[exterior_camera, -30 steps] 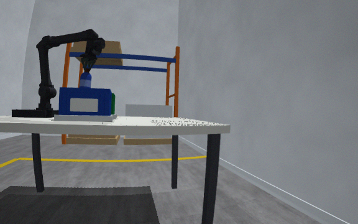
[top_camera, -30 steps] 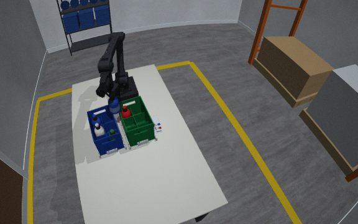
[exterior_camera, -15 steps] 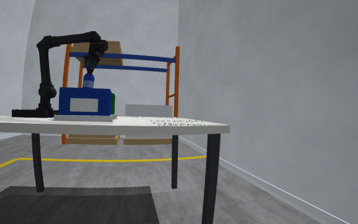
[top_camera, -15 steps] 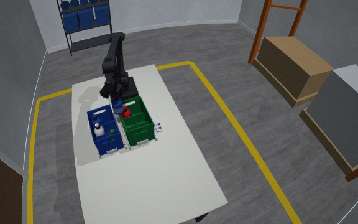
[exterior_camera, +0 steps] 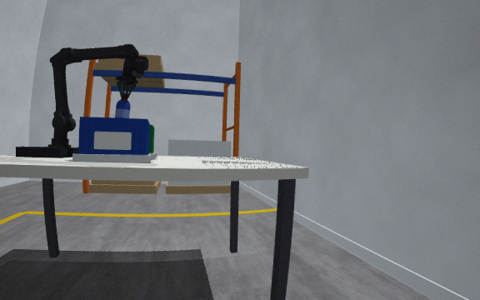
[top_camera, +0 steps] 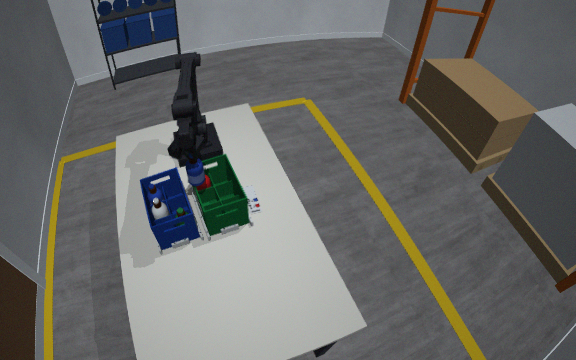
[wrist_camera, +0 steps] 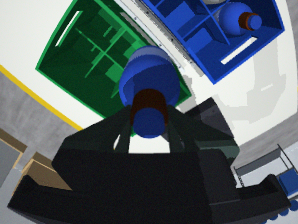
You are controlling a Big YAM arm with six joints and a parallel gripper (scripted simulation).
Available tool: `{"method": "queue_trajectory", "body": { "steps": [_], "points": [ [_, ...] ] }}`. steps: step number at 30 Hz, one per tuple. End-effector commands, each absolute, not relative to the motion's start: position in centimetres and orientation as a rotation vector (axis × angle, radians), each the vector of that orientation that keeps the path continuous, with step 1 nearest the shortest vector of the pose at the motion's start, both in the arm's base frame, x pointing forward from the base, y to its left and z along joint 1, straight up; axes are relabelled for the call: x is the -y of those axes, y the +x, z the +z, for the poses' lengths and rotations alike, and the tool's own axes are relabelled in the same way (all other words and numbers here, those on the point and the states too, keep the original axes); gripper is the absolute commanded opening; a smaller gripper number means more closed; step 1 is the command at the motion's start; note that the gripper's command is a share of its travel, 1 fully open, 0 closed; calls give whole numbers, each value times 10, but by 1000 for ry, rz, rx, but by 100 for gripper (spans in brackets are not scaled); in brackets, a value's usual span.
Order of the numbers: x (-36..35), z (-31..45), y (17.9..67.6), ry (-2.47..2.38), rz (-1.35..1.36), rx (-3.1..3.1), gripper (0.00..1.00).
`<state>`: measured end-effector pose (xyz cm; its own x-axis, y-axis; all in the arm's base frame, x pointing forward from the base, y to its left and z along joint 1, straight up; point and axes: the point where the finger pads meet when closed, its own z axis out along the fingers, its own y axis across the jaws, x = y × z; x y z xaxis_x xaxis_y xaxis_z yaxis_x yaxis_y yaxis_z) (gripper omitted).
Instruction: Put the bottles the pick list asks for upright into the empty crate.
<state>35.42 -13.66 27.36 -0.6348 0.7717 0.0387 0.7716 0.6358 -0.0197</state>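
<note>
Gripper (wrist_camera: 148,137) clamped on blue-label bottle (top_camera: 195,172) by neck, hanging upright; green crate (top_camera: 228,212) below, blue crate (top_camera: 168,232) just beside.

Two crates sit below my gripper (wrist_camera: 148,137): one blue crate (top_camera: 166,227), one green crate (top_camera: 227,212); three bottles stand in the blue one; one red-labelled bottle (top_camera: 203,181) stands in the green one; one blue-labelled bottle (top_camera: 195,173) hangs in my closed fingers; one pick list (top_camera: 254,199) lies beyond the green crate.
</note>
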Motion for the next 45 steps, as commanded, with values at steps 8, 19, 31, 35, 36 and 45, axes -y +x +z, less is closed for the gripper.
{"method": "queue_trajectory", "body": {
  "steps": [8, 19, 31, 35, 36, 45],
  "points": [
    [127, 316, 383, -1390, -12, 2890, 0],
    [112, 318, 396, -1390, -17, 2890, 0],
    [114, 323, 397, -1400, -20, 2892, 0],
    [113, 321, 399, -1394, -19, 2891, 0],
    [113, 320, 400, -1393, -19, 2889, 0],
    [112, 321, 401, -1393, -20, 2893, 0]
  ]
}}
